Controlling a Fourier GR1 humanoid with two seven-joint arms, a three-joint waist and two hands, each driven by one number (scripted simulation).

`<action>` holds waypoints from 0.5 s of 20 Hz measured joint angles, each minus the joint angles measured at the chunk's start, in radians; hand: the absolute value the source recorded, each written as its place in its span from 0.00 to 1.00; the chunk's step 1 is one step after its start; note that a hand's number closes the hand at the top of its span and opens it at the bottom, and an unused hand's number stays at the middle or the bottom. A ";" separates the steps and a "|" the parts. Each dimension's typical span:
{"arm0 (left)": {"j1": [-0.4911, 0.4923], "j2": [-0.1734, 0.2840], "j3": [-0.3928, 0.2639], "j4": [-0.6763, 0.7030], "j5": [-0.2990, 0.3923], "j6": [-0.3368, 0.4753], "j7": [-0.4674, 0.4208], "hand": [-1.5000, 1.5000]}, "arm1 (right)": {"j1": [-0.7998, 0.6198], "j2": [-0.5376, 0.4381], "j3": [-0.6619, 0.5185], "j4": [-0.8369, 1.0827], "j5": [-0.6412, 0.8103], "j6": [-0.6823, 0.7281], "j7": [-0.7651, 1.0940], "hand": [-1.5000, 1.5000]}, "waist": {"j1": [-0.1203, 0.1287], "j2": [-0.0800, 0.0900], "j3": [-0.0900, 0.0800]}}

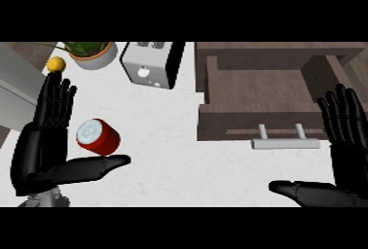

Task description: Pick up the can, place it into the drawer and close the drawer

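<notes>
A red can (99,136) with a pale lid lies on the white counter, at the left of the head view. My left hand (45,138) is open right beside it, fingers straight up on its left and thumb stretched out below it, not closed on it. The wooden drawer (215,92) stands pulled out at the upper right, its inside bare, with a pale bar handle (285,142) on its front. My right hand (345,146) is open at the right edge, fingers up over the drawer's right side, thumb pointing left.
A white toaster (152,63) stands at the back centre. A potted plant (93,52) and a yellow lemon (56,63) sit at the back left. White counter lies between the can and the drawer front.
</notes>
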 measured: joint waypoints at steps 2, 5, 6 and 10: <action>-0.004 -0.009 -0.012 -0.007 -0.037 0.028 0.085 0.00 | 0.012 -0.002 -0.003 -0.006 0.006 -0.009 0.051 0.00 | 0.001 -0.003 -0.001; -0.010 -0.012 -0.022 -0.046 -0.074 0.049 0.196 0.00 | 0.017 -0.004 -0.011 0.005 0.007 -0.011 0.081 0.00 | 0.004 -0.005 -0.002; -0.010 -0.018 -0.034 -0.061 -0.093 0.059 0.224 0.00 | 0.036 -0.004 -0.013 -0.007 0.003 -0.007 0.084 0.00 | 0.004 -0.006 -0.002; -0.008 -0.023 -0.045 -0.089 -0.126 0.081 0.278 0.00 | 0.084 -0.002 -0.023 -0.022 -0.002 0.006 0.077 0.00 | 0.004 -0.007 -0.002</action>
